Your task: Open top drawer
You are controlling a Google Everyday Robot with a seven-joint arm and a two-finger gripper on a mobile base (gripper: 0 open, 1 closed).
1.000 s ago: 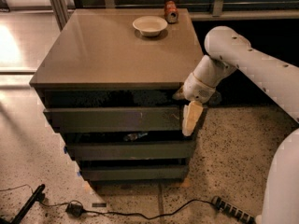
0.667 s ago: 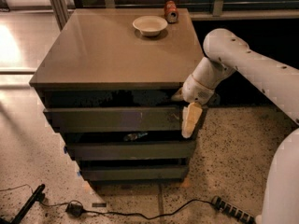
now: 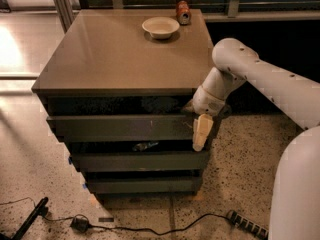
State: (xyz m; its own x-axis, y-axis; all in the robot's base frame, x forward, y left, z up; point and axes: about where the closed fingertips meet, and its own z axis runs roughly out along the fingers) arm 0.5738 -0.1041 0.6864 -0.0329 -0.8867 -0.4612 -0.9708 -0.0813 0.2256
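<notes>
The top drawer (image 3: pixel 120 128) is the wide dark grey-brown front just under the cabinet top (image 3: pixel 125 54). It stands out a little from the cabinet body, with a dark gap above it. My gripper (image 3: pixel 201 132) is at the drawer's right end, its pale tip hanging down over the front's right edge. My white arm (image 3: pixel 260 79) reaches in from the right.
A white bowl (image 3: pixel 160 27) and a red-brown can (image 3: pixel 183 12) stand at the back of the cabinet top. Two smaller drawer fronts (image 3: pixel 140 161) sit below, also stepped out. A black cable (image 3: pixel 150 229) and a power strip (image 3: pixel 247 224) lie on the speckled floor.
My gripper has edged slightly down along the drawer's right end. The drawer front shows no clear movement.
</notes>
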